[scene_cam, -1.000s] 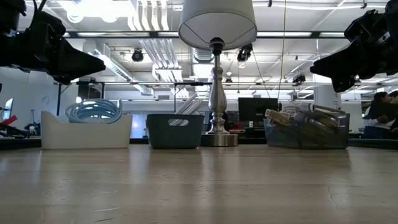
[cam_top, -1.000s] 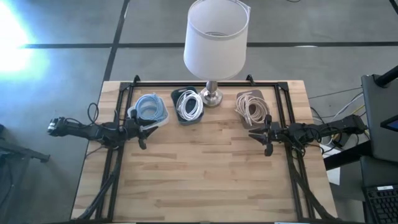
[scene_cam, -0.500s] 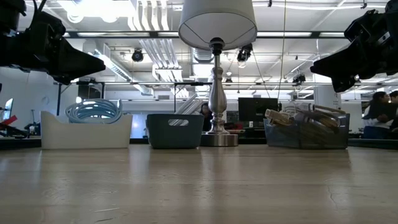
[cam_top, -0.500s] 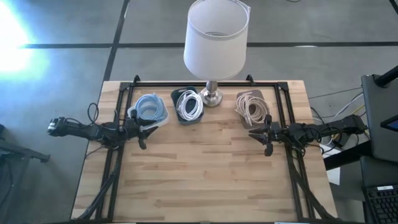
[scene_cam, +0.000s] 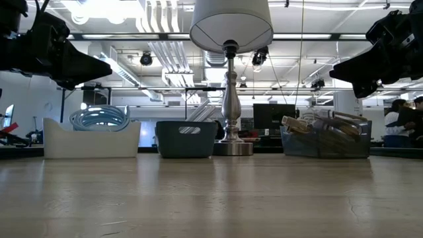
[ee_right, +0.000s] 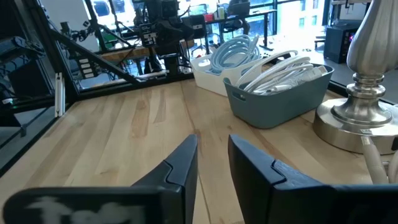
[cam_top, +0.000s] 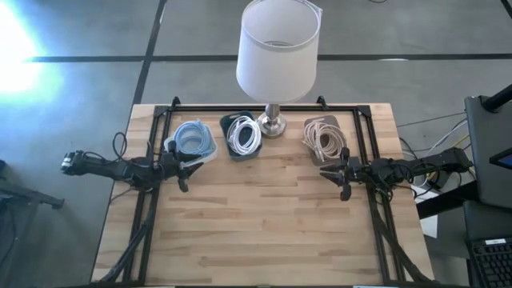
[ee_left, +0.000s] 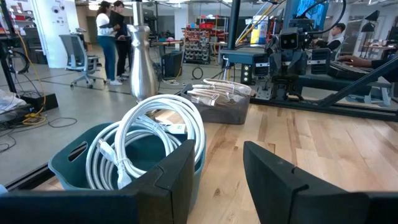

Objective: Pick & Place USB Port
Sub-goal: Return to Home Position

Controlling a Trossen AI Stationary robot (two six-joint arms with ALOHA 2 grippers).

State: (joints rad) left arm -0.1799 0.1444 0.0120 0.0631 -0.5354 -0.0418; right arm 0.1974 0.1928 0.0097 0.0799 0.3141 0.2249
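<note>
Three bins stand in a row near the table's far edge. A white bin (cam_top: 192,141) holds light blue coiled cables, a dark teal bin (cam_top: 243,137) holds white cables (ee_left: 155,140), and a clear bin (cam_top: 322,138) holds beige cables. My left gripper (cam_top: 185,174) hovers open just near of the white bin, pointing toward the table's right. My right gripper (cam_top: 335,178) hovers open just near of the clear bin, pointing left. Both hang well above the tabletop in the low view, left gripper (scene_cam: 106,67) and right gripper (scene_cam: 335,68). No separate USB port shows.
A lamp with a silver base (cam_top: 273,124) and white shade (cam_top: 278,46) stands between the teal and clear bins. A black frame (cam_top: 160,128) runs along the table's sides and far edge. Bare wood (cam_top: 264,224) fills the near half. People (ee_left: 112,37) stand in the room beyond.
</note>
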